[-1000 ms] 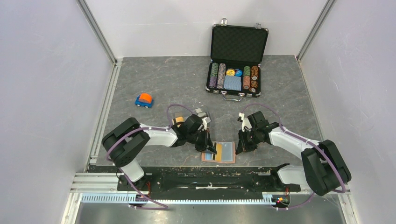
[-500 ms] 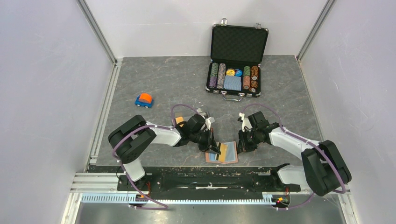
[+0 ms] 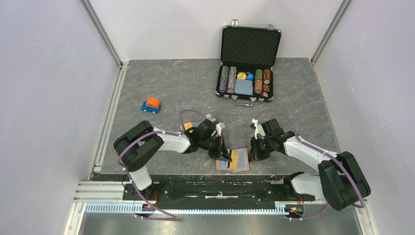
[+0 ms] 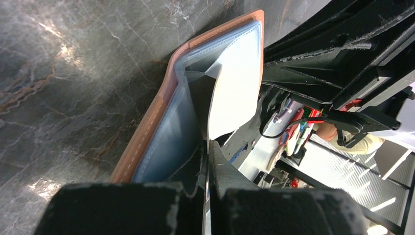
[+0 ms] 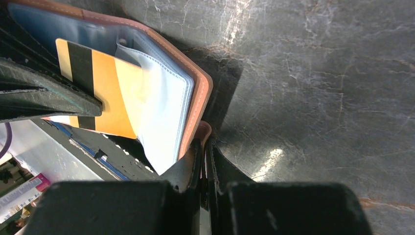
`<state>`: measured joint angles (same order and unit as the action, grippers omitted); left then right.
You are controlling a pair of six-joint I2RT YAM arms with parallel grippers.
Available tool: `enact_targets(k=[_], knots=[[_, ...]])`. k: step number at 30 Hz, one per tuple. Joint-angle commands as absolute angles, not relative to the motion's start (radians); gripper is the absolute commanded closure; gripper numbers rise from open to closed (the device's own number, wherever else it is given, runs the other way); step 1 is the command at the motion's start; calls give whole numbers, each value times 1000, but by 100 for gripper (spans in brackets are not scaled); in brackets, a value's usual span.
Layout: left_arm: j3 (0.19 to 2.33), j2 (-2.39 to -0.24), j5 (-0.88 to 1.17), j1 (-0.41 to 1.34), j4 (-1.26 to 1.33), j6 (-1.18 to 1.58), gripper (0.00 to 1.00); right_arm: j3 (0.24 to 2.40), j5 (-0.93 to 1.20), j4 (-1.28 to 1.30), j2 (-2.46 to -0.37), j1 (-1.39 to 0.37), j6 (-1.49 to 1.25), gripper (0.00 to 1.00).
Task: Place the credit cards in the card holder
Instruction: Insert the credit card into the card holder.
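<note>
Two grippers, one open tan leather card holder point(image 5: 197, 91)
We see left gripper point(image 3: 225, 155) pinching a gold-orange plastic card point(image 5: 115, 94), right gripper point(image 5: 202, 145) clamped on the holder's right edge.

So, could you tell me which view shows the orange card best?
Right wrist: the orange card shows its face and black stripe, close up. The top view gives only a small orange patch; the left wrist shows no orange face.
</note>
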<state>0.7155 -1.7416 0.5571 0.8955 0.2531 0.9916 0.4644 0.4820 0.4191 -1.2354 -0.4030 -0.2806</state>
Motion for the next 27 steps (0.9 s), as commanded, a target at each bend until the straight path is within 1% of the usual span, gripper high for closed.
enact_targets(k=[1,15,21,27], knots=[[730,-1721,467,904,228,1031,98,422,474,499,-1230,-414,-270,100],[689,-1657,419,903,202,1038,98,425,479,555,-1183,-413,-258,100],[706,-1747,520,909,339,1058,98,425,472,534,-1205,-414,-253,100],[728,-1779,554,917,348,1052,98,434,469,519,-1228,-412,-254,100]])
